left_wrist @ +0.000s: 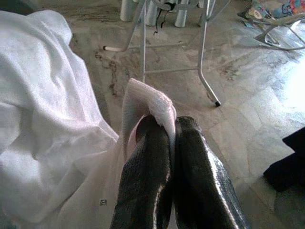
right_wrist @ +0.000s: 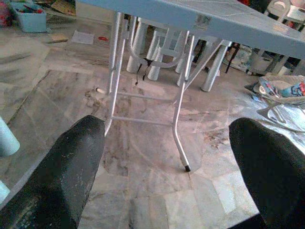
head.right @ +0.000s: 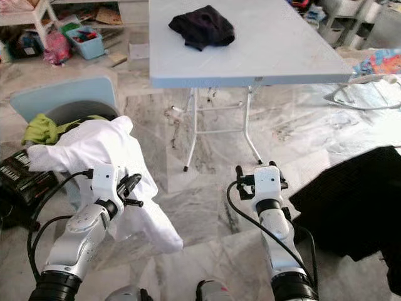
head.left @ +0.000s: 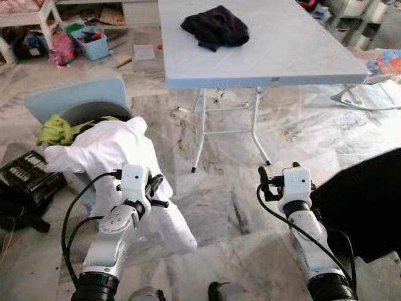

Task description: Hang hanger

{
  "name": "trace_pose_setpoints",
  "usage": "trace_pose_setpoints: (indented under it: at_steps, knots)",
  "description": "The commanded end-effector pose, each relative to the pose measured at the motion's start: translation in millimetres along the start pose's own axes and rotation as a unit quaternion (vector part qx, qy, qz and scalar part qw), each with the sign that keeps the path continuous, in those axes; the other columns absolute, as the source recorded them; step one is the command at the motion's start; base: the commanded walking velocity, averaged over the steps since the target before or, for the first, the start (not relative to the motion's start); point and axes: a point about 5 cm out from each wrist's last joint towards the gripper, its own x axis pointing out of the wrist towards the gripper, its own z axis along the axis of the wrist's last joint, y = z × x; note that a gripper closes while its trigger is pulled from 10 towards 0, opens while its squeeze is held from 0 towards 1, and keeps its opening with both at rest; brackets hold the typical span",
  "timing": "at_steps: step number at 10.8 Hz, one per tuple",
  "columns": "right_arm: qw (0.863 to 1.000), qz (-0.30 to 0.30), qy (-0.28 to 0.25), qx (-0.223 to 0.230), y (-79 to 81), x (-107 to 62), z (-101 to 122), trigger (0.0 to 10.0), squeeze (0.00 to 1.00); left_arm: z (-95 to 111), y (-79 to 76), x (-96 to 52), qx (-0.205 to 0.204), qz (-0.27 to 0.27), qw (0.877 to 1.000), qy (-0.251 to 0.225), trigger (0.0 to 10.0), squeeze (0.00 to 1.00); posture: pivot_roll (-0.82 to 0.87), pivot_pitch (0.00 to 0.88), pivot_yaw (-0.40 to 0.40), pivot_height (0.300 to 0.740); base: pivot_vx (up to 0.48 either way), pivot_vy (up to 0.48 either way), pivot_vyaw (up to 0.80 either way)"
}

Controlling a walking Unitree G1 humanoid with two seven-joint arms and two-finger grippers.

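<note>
- Grey-veined marble floor (head.left: 225, 207) with glossy patches of light
- Pale blue folding table (head.left: 294, 56) on white metal legs (head.left: 202, 128)
- White shelf (head.left: 37, 19) by the far wall, clutter beneath
- Black mat (head.left: 363, 200) on the floor's right side

Folding table (head.left: 263, 56) stands ahead of both grippers, dark garment (head.left: 215, 27) crumpled on its top. Black mat (head.left: 369, 200) lies just right of the right gripper. Green cloth (head.left: 57, 130) in a bin, far side of the left gripper.
</note>
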Motion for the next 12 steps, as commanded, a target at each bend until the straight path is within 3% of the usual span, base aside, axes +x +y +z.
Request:
trace_pose_setpoints:
  at_steps: [1,4,5,7,12]
  knots:
    - [1.0,-0.002,-0.009,0.002,-0.2,-0.3,3.1,10.0,0.0,5.1,-2.2,-0.5,0.006,-0.009,1.0,-0.012,10.0,0.0,-0.02,0.0,-0.008,0.74,0.0,0.0,-0.64]
    - [0.999,-0.002,0.028,0.023,4.3,-1.7,-14.3,10.0,0.0,-4.6,-4.3,3.6,-0.011,-0.009,1.0,0.004,10.0,0.0,0.0,0.0,-0.018,0.74,0.0,0.0,-0.38]
    - [1.0,0.003,0.013,0.02,6.8,5.5,-6.7,10.0,0.0,-8.5,-4.6,3.5,0.002,-0.019,1.0,0.013,10.0,0.0,-0.01,0.0,-0.002,0.74,0.0,0.0,0.0]
    - [0.999,-0.012,-0.005,0.03,7.1,10.2,2.8,10.0,0.0,0.9,-0.4,4.6,0.008,-0.014,1.0,-0.003,10.0,0.0,-0.02,0.0,0.008,0.74,0.0,0.0,0.0]
    - [1.0,0.003,-0.005,0.025,10.8,8.5,-0.4,10.0,0.0,9.7,-7.3,7.8,-0.003,-0.029,0.999,-0.031,10.0,0.0,-0.02,0.0,-0.002,0.74,0.0,0.0,0.0]
